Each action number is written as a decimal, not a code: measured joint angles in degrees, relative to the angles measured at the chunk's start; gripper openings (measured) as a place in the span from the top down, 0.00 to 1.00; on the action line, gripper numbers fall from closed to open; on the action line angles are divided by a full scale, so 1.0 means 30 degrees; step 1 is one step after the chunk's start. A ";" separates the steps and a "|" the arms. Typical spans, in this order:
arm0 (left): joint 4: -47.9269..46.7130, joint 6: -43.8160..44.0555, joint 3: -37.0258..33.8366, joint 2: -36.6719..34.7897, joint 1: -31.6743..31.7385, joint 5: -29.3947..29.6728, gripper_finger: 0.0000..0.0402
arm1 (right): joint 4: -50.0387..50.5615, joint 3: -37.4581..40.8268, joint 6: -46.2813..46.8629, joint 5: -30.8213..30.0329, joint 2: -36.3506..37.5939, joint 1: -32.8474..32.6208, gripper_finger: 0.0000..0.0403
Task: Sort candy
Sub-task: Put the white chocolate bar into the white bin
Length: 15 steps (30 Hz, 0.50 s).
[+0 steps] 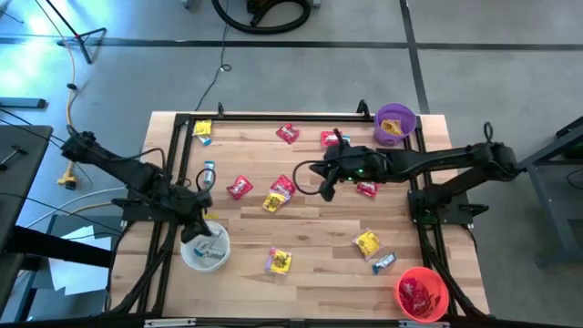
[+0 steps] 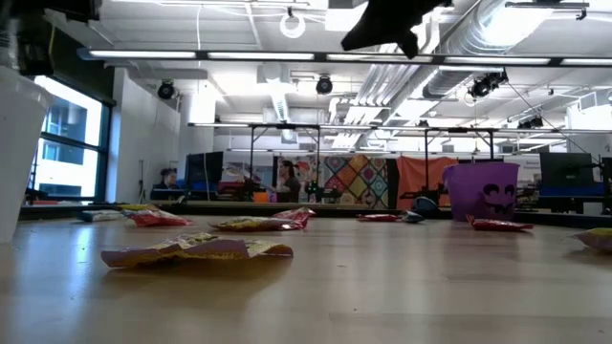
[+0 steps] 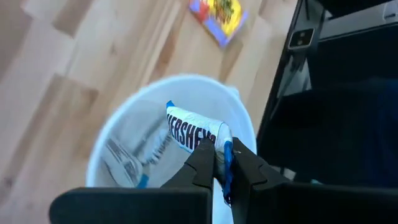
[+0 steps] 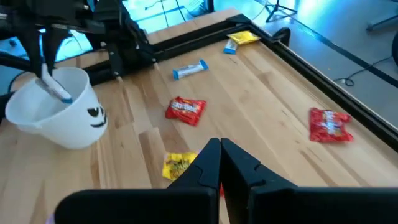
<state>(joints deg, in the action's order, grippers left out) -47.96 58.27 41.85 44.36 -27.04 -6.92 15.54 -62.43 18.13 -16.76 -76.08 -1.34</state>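
My left gripper is shut on a light blue and white candy just above the white bowl, which holds another such candy. The right wrist view shows this too. My right gripper is shut and hangs above a red candy and a yellow candy near the table's middle. A red sliver shows low in the gap between its fingers. Several red, yellow and blue candies lie flat on the wood. My left gripper pinches one end of the candy's wrapper between its two fingers, from above, pointing down. The candy is lifted clear and sticks out past the fingertips over the bowl's opening.
A purple bowl with yellow candy stands at the far right corner. A red bowl with red candy stands at the near right corner. A black frame runs along the table's far, left and right edges.
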 joint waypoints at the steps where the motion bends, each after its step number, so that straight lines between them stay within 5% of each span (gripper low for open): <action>1: 0.0025 0.0399 0.0000 0.0160 -0.0310 0.0004 1.00 | 0.0002 0.0115 -0.0013 -0.0035 0.0178 0.0007 1.00; 8: -0.1340 0.2968 0.0015 0.2022 -0.1072 0.0007 0.96 | 0.0059 0.0661 -0.0208 -0.0050 0.0575 0.0073 1.00; 15: -0.1477 0.2835 0.0015 0.2900 -0.0610 -0.0669 0.77 | -0.0065 0.0661 -0.0531 -0.0015 0.0490 0.0073 1.00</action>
<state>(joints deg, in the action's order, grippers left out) -52.39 66.77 41.89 53.06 -28.87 -8.92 15.35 -60.45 16.53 -16.80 -74.61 -1.13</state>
